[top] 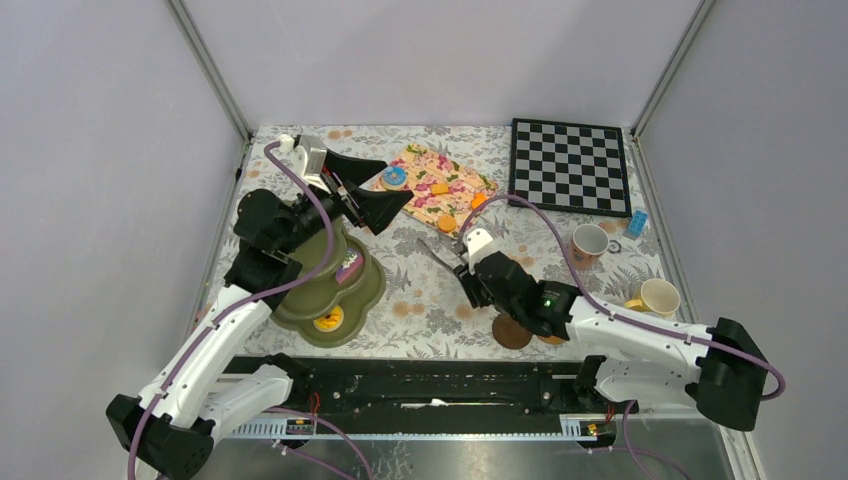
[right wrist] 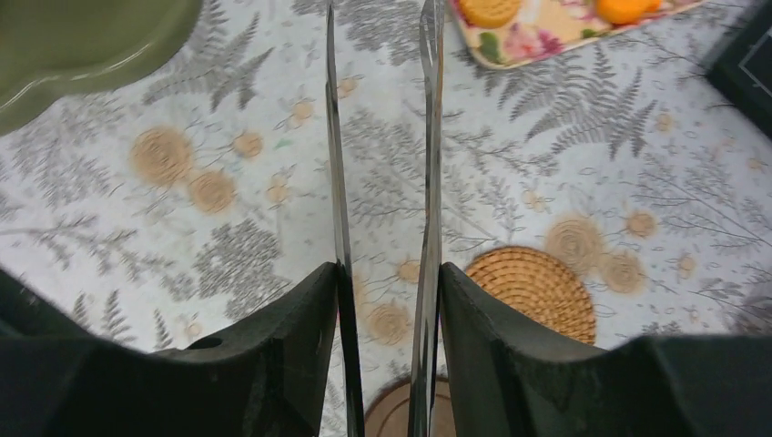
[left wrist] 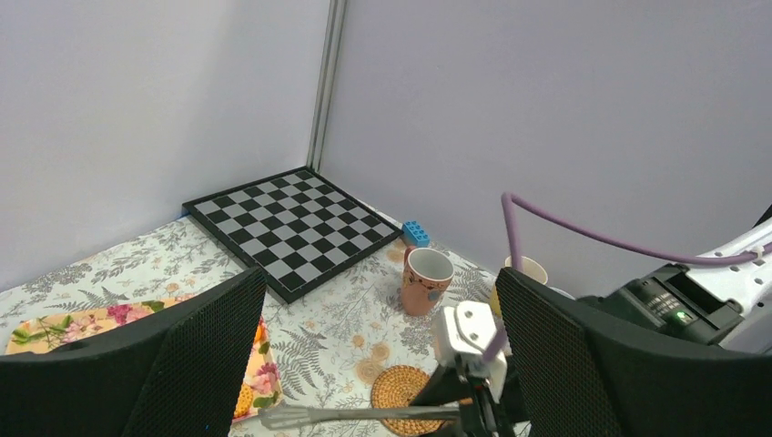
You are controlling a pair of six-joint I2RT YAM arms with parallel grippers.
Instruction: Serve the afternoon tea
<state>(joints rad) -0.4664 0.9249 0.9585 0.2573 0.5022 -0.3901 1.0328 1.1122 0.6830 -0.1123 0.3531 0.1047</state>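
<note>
My left gripper (top: 365,192) is wide open and empty, raised over the olive-green stand (top: 372,290), which carries a yellow pastry (top: 328,320). My right gripper (top: 470,268) is shut on metal tongs (top: 436,250), whose arms (right wrist: 332,137) stay spread above the tablecloth and hold nothing. A floral tray (top: 455,178) holds a blue doughnut (top: 393,176) and orange biscuits (top: 447,224). The brownish-pink mug (top: 588,243) and yellow mug (top: 655,297) stand at the right. A wicker coaster (right wrist: 533,289) and a brown coaster (top: 512,333) lie by the right gripper. The pale blue mug is out of view.
The black-and-white chessboard (top: 570,165) lies at the back right, with a small blue brick (top: 636,223) by its corner. Enclosure walls and metal posts bound the table on three sides. The right arm's purple cable (top: 545,225) arcs over the tablecloth.
</note>
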